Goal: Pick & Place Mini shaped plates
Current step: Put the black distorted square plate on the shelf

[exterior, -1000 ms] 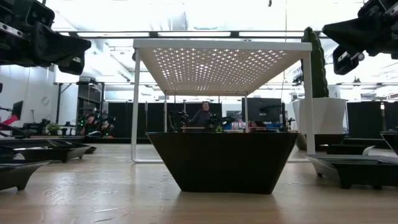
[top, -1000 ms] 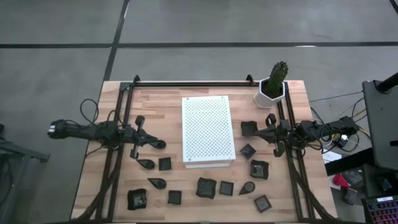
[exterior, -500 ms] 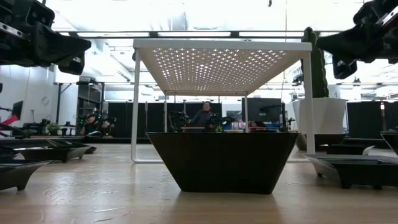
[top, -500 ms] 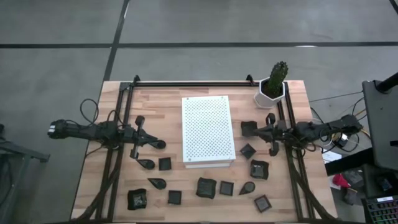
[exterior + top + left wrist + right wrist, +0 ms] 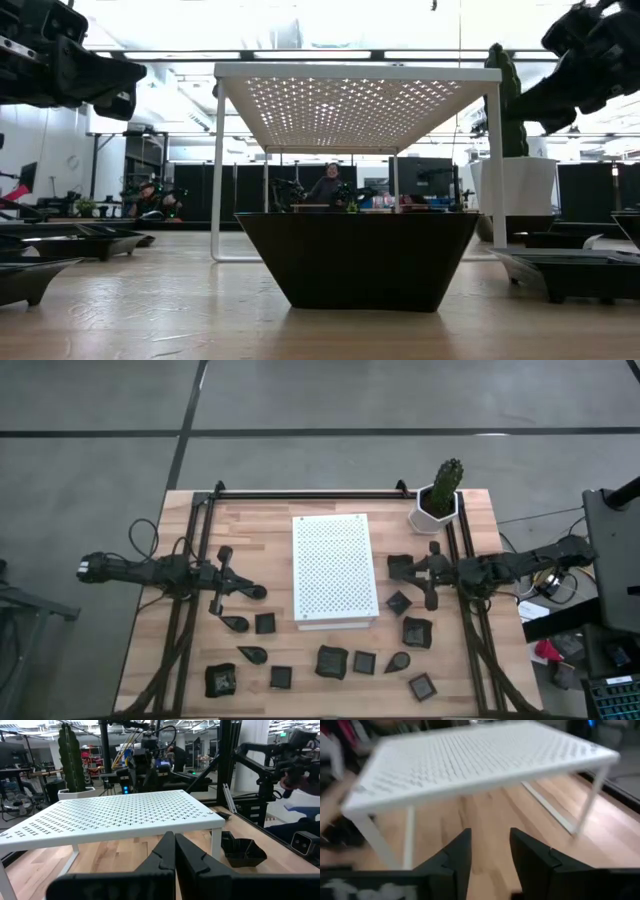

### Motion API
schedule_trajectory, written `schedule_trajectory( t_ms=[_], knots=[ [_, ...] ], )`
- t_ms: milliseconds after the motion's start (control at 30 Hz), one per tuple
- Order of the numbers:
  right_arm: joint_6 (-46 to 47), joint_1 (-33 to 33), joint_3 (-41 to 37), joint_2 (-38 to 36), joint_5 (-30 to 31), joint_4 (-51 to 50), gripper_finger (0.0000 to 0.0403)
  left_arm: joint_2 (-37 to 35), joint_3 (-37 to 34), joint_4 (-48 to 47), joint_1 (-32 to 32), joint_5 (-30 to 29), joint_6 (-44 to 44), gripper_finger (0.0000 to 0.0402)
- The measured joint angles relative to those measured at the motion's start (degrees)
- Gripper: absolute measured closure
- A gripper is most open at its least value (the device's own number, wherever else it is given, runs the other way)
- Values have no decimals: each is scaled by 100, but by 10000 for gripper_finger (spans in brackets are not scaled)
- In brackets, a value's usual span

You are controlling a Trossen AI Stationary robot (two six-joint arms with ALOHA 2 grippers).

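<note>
Several mini shaped plates, small and dark, lie flat on the wooden table: one (image 5: 400,566) by the board's right side, others (image 5: 399,601) (image 5: 417,631) nearer, and a row (image 5: 331,662) along the near edge. My right gripper (image 5: 412,571) hangs open above the table, its fingers slanting down toward the table's left, beside the far right plate; the right wrist view shows the gap at my right gripper (image 5: 490,852). My left gripper (image 5: 255,591) is shut and level left of the board; the left wrist view shows my left gripper (image 5: 174,851) with its fingers together.
A white perforated board (image 5: 335,570) stands on thin legs at the table's middle. A white hexagonal pot with a cactus (image 5: 436,502) stands at the far right. Black frame rails (image 5: 190,610) run along both sides. A plate (image 5: 360,258) fills the low view's foreground.
My right gripper has reached toward the white board and the plate beside it, tipping from near level to slanting downward, and its fingers have opened. The plates and my left arm have kept still.
</note>
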Motion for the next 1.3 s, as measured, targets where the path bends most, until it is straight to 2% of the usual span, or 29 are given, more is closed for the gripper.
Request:
schedule_trajectory(
  t_ms=[233, 400, 733, 833, 1067, 1300],
  knots=[
    [-6, 15, 870, 1256, 0, -1344, 267, 1, 0, 2, 0, 0, 0, 401],
    [309, 2, 1200, 2205, 230, -1413, 281, 0, 0, 0, 1, 0, 0, 401],
    [906, 2, 1830, 3774, 213, -1440, 303, 0, 0, 0, 1, 0, 0, 401],
    [969, -27, 2040, 4146, 219, -1647, 300, 1, 2, 1, 1, 0, 0, 401],
    [1799, -125, 2305, 4820, 170, -2434, 286, 0, 1, 1, 0, 0, 0, 401],
    [1795, -127, 2306, 5123, -22, -2465, 285, 0, 2, 0, -1, 0, 0, 401]
  ],
)
